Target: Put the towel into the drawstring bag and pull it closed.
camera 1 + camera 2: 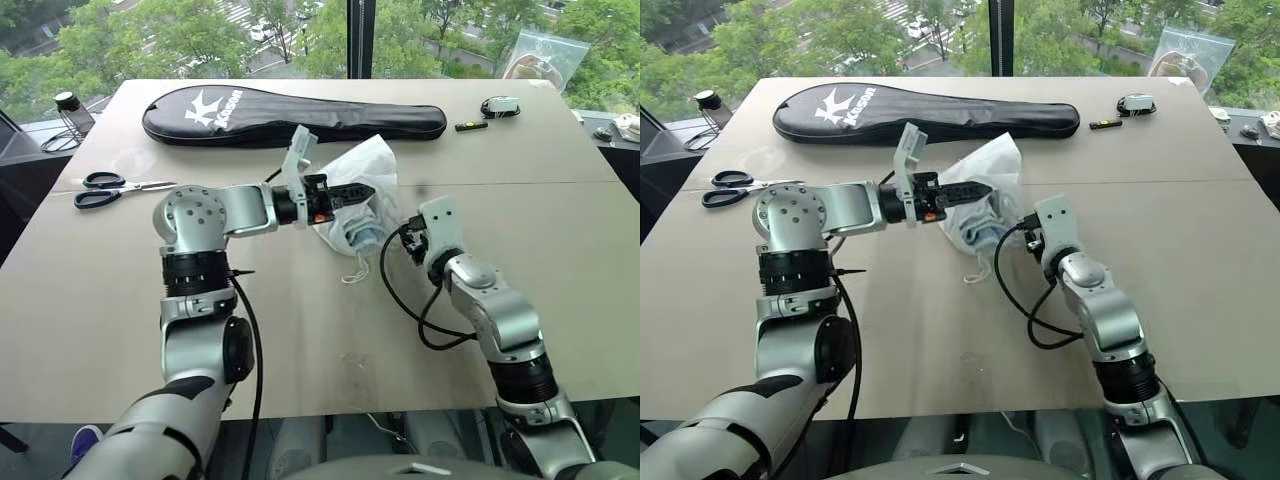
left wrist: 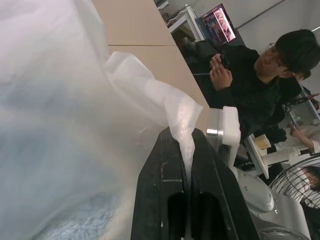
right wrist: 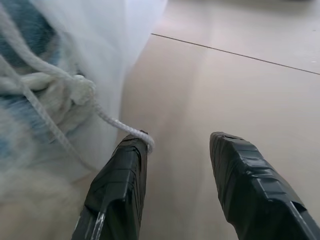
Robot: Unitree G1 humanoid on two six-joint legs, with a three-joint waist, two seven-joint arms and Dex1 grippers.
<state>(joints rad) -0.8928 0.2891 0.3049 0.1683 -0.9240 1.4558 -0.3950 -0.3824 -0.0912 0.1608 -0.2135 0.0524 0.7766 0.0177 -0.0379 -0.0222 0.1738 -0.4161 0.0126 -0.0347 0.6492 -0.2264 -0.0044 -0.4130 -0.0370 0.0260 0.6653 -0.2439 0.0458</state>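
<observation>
Two claws at work on drawstring bag (image 1: 360,185), mid table (image 1: 300,330). Left gripper (image 1: 362,191) shut tight on thin edge of bag, pinching a fold of white plastic by the mouth and holding it up off table, prob so mouth stays up and bag can't slide when cord gets pulled. Towel (image 1: 362,236) already inside, seen as blue fluff through see-thru wall, low in bag. So first half of job looks done, closing part left.

Right gripper (image 3: 180,142) just beside bag on its right, fingers apart, nothing held yet. White cord (image 3: 112,122) runs from knot at bag mouth and lies across tip of one finger (image 3: 120,180), not yet between the two. Prob lining up to grab cord. Next: get cord between fingers, squeeze, pull away from bag while left keeps hold. Risk: thin cord slips off finger tip, or bag tears at pinch.

Black racket case (image 1: 290,113) and scissors (image 1: 110,188) well apart, not in the way.
</observation>
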